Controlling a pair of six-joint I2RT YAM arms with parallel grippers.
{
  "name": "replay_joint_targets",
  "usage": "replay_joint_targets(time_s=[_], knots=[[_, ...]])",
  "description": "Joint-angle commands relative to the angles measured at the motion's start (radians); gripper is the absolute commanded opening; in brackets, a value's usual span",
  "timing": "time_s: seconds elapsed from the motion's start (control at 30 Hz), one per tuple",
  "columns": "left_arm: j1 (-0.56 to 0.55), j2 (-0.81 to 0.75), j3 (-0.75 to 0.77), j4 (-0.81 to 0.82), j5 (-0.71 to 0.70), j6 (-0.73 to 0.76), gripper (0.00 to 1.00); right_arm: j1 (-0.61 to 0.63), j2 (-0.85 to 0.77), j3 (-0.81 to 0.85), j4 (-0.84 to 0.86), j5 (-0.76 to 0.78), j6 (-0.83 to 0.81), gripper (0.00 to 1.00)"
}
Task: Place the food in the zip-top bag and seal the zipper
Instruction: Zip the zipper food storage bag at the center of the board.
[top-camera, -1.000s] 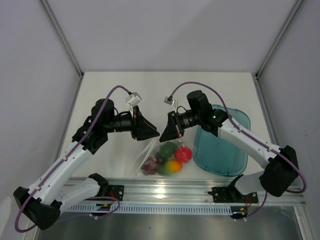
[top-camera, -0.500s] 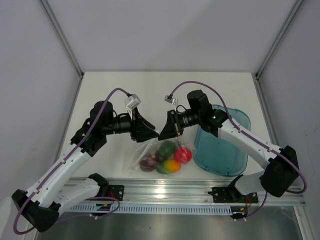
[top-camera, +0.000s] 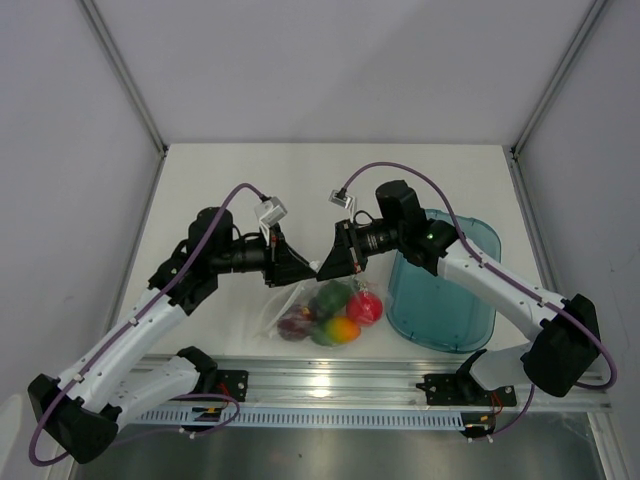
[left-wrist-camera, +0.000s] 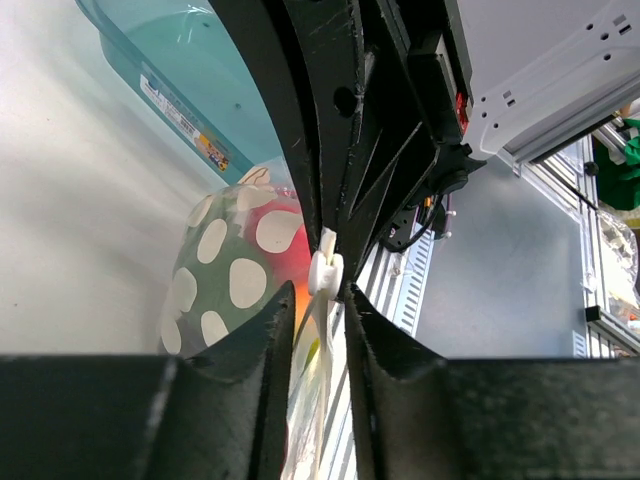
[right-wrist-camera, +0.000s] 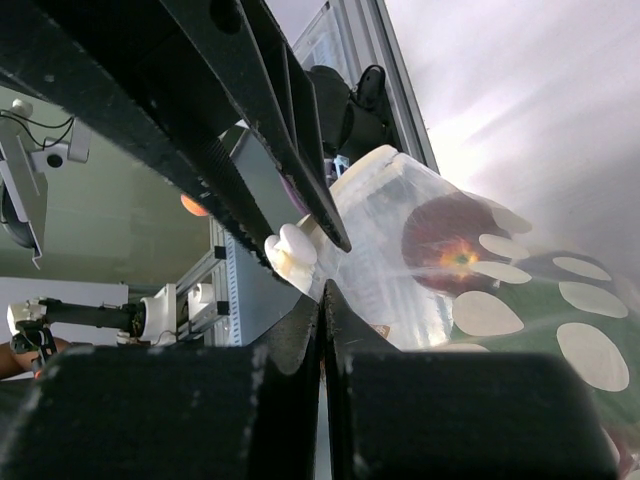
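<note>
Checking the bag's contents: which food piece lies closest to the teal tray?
The red tomato, right beside the teal tray; the green piece, orange-yellow piece and purple piece lie farther left.

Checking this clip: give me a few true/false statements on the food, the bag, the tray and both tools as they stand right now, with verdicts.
1. The food sits inside the zip-top bag. True.
2. The teal tray lies on the left arm's side of the table. False: it lies on the right arm's side, next to the bag.
3. The right tool is shut on the bag's mouth edge. True.
4. The left tool is pressed shut with nothing between its fingers. False: its fingers stand slightly apart, with the bag's edge between them.
</note>
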Motion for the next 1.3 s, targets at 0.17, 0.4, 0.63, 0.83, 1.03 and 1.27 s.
replay_joint_targets(time_s=[0.17,0.4,0.63,0.83,1.03,1.27], knots=[[-0.006,0.007,0.008,0.069,0.006,-0.023,0.29,0.007,-0.033,0.000,0.037,-0.011,-0.006,0.00],[-0.006,0.003,0.014,0.063,0.005,-0.020,0.39,0.009,-0.035,-0.001,0.024,-0.012,-0.017,0.00],[-0.008,0.007,0.009,0.075,0.002,-0.026,0.29,0.007,-0.032,0.000,0.014,-0.020,-0.027,0.00],[-0.006,0.008,0.011,0.095,0.011,-0.037,0.09,0.007,-0.032,0.005,0.001,-0.026,-0.041,0.00],[-0.006,0.011,0.005,0.106,0.036,-0.047,0.01,0.009,-0.027,0.019,-0.011,-0.058,-0.059,0.00],[-0.006,0.010,-0.010,0.112,0.060,-0.058,0.01,0.007,-0.019,0.031,-0.025,-0.083,-0.086,0.22]])
